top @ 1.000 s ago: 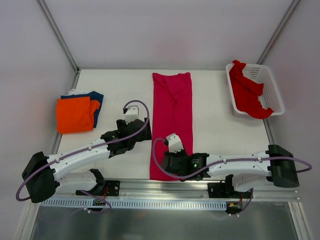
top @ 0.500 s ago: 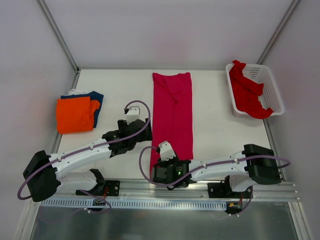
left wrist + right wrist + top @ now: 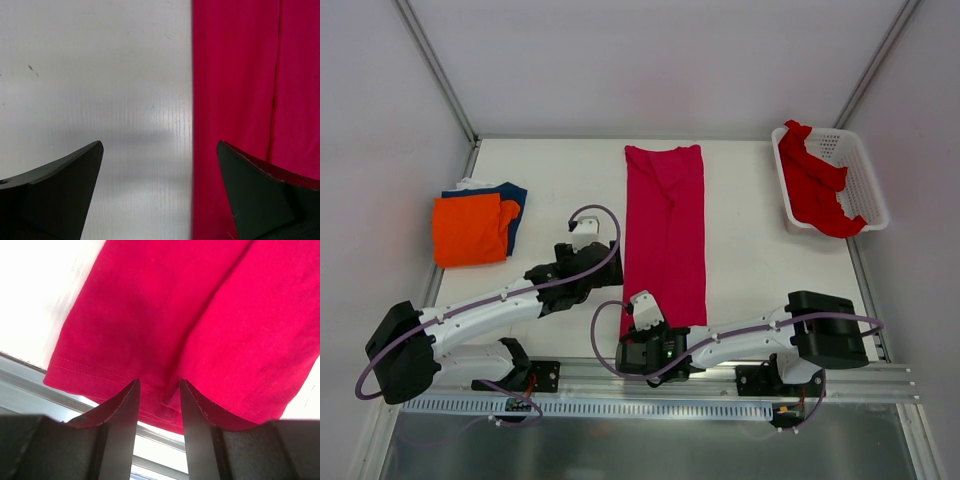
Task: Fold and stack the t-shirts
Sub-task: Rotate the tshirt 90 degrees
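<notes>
Right wrist: gripper (image 3: 159, 382) straddles magenta t-shirt (image 3: 165, 315) at hem.

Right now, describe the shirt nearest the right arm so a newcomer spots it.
On the white table, look down the middle, far edge to near edge. The magenta t-shirt lies as a long flat strip, unlike the folded orange t-shirt at left or the red t-shirt heaped in the basket.
</notes>
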{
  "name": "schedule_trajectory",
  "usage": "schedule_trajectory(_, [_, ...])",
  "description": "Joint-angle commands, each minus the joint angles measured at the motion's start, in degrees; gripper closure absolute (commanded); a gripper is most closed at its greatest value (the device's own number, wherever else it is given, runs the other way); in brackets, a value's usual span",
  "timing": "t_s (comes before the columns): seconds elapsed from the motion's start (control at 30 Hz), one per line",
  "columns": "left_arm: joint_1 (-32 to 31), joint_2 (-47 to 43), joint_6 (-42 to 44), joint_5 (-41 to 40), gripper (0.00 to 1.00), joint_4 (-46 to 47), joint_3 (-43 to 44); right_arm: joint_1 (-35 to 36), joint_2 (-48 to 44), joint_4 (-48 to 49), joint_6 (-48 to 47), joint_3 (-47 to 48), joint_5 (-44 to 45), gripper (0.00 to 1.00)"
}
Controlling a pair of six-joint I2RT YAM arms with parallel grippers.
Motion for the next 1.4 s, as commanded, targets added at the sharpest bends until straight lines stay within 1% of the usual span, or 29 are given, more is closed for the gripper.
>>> schedule_trajectory(0.0, [0.6,-1.5,-1.0,-0.5,0.01,1.0,-0.6,0.7,0.6,-2.0,3.1,1.5,0.4,0.59])
schedule_trajectory(0.1, [0.6,-1.7,-1.0,-0.7,0.01,0.9,-1.0,1.0,0.7,-3.0,4.5,1.1,0.8,0.63])
schedule_trajectory(0.17, [0.6,-1.9,-1.0,-0.7,0.01,0.9,-1.2,1.2,0.7,-3.7,5.2,1.1,1.3,0.70])
schedule_trajectory(0.2, [0.6,-1.7,-1.0,-0.6,0.01,1.0,-1.2,1.3,0.7,-4.3,5.5,1.1,1.5,0.76])
schedule_trajectory(0.27, [0.6,-1.6,-1.2,-0.6,0.01,0.9,-1.2,1.4,0.8,-4.6,5.8,1.4,2.0,0.81])
schedule_trajectory(0.3, [0.6,-1.5,-1.2,-0.5,0.01,1.0,-1.3,1.4,0.9,-4.9,5.8,1.4,2.0,0.85])
schedule_trajectory(0.37, [0.6,-1.3,-1.3,-0.3,0.01,0.9,-1.3,1.5,1.1,-5.1,6.0,1.5,2.3,0.89])
schedule_trajectory(0.43, [0.6,-1.2,-1.4,-0.1,0.01,0.9,-1.4,1.6,1.1,-5.4,6.3,1.5,2.5,0.95])
schedule_trajectory(0.5, [0.6,-0.9,-1.3,0.2,0.01,0.9,-1.4,1.8,1.2,-6.3,6.7,1.8,3.0,0.99])
schedule_trajectory(0.63, [0.6,0.0,-1.4,0.9,0.01,0.9,-0.9,3.2,1.0,-9.5,7.0,4.4,3.7,0.99])
schedule_trajectory(0.87, [0.6,1.9,-1.5,1.5,0.01,1.0,-0.1,6.8,1.4,-18.9,9.7,11.2,7.0,0.99])
schedule_trajectory(1.13, [0.6,2.8,-1.4,1.7,0.01,0.9,0.3,7.2,3.9,-19.5,11.1,11.8,4.3,1.00])
schedule_trajectory(1.37, [0.6,5.4,-2.1,2.4,0.01,1.0,1.1,8.1,5.5,-17.3,11.1,11.7,1.6,1.00])
